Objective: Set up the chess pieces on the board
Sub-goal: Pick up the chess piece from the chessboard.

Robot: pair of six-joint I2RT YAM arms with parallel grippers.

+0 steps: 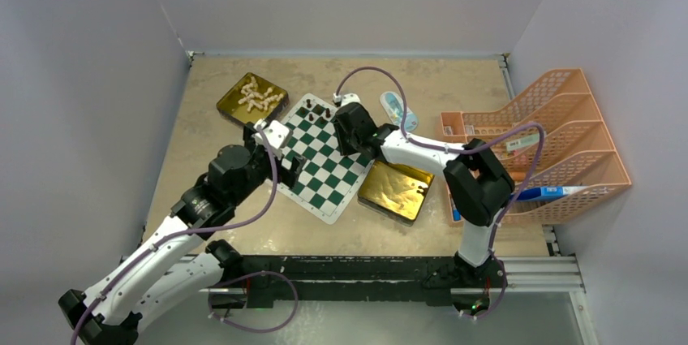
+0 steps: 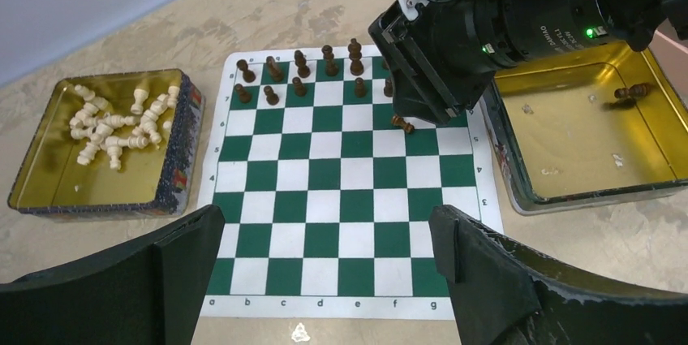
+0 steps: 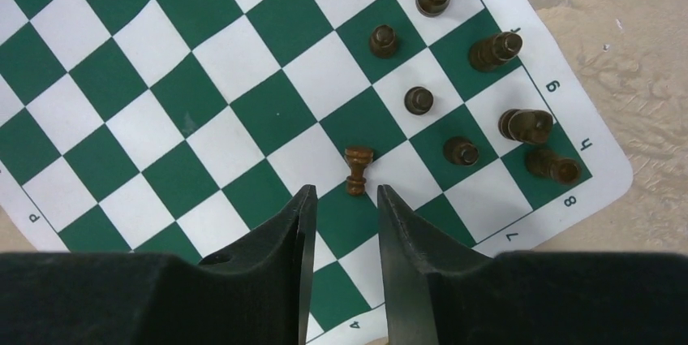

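Right gripper is hovering over your chessboard, jaws slightly parted and empty.
A brown pawn is lying toppled just past its fingertips; your left gripper is hanging spread wide.

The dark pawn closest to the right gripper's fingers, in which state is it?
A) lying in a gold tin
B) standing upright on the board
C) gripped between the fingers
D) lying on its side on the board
D: the dark pawn lies on its side on the board, just ahead of the right gripper, whose fingers hold nothing.
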